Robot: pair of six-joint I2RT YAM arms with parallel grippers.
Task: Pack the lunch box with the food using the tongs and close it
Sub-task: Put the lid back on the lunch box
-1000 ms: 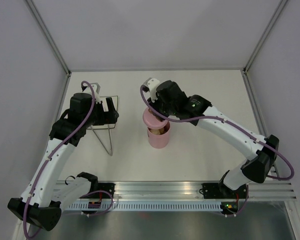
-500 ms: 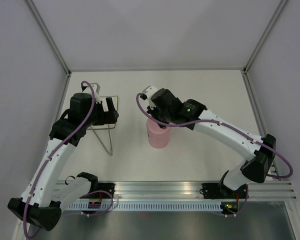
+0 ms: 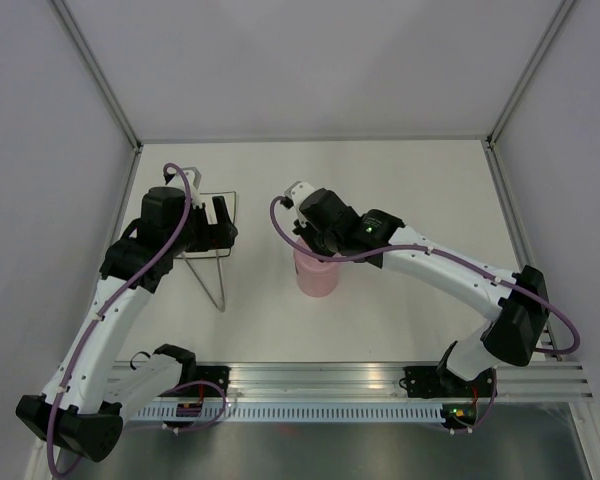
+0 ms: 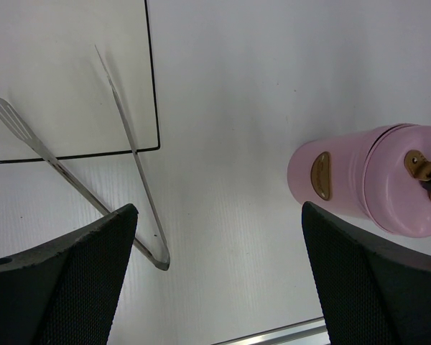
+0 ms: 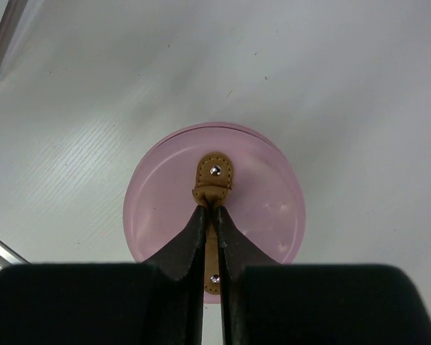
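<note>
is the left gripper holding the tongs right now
No, the tongs lie flat on the table while the left gripper hangs open above them.

White arms (image 3: 95,330), purple cables (image 3: 190,195), black pincers (image 4: 215,287) (image 5: 210,237)

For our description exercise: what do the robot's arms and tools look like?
Both the left arm and right arm have white segments with black joints; a purple cable loops along each. A green light glows on the right arm. The left tool and right tool have black, wedge-shaped fingers.
</note>
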